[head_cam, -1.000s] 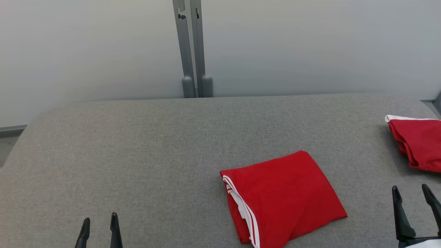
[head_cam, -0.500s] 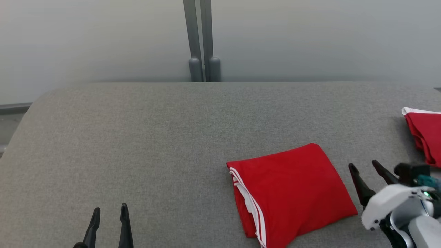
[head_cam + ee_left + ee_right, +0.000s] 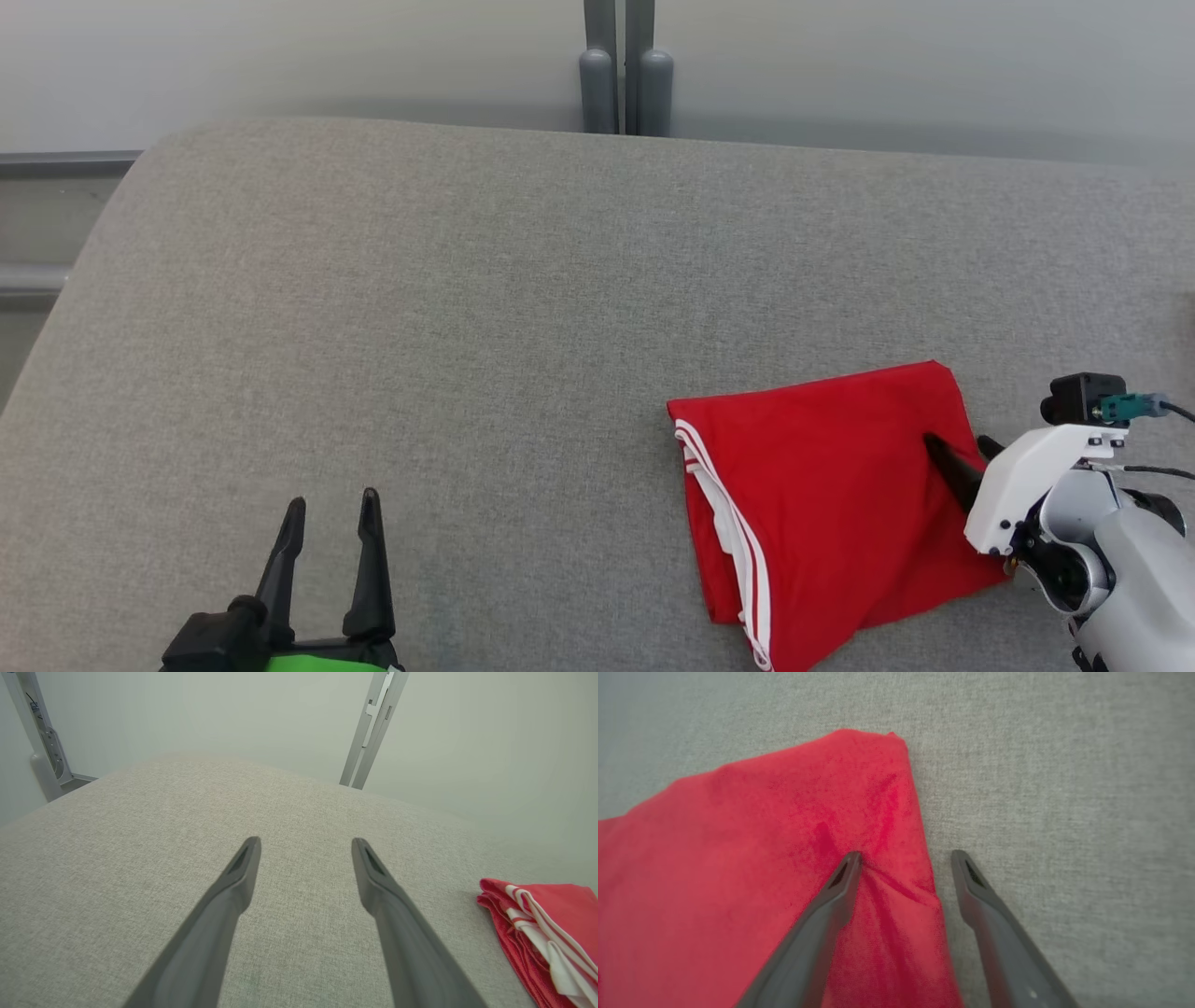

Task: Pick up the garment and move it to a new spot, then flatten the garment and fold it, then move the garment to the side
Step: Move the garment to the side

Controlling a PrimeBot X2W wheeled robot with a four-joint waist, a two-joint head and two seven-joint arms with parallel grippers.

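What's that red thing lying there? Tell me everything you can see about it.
The red garment is soft, knit-looking cloth folded into a rough rectangle, lying flat and slightly askew on the grey fabric surface. White striped trim and layered edges show along its left side in the head view. The robot's open right hand straddles its right edge: one finger seems to press into the cloth, puckering it, while the other is over bare surface.

Grey woven-fabric surface [image 3: 420,308] is spanning nearly the whole head view, its far edge rounding off toward the upper left. One thing is lying directly on it — a folded red garment [image 3: 822,495] with white trim, sitting at lower right, trim edge facing left.
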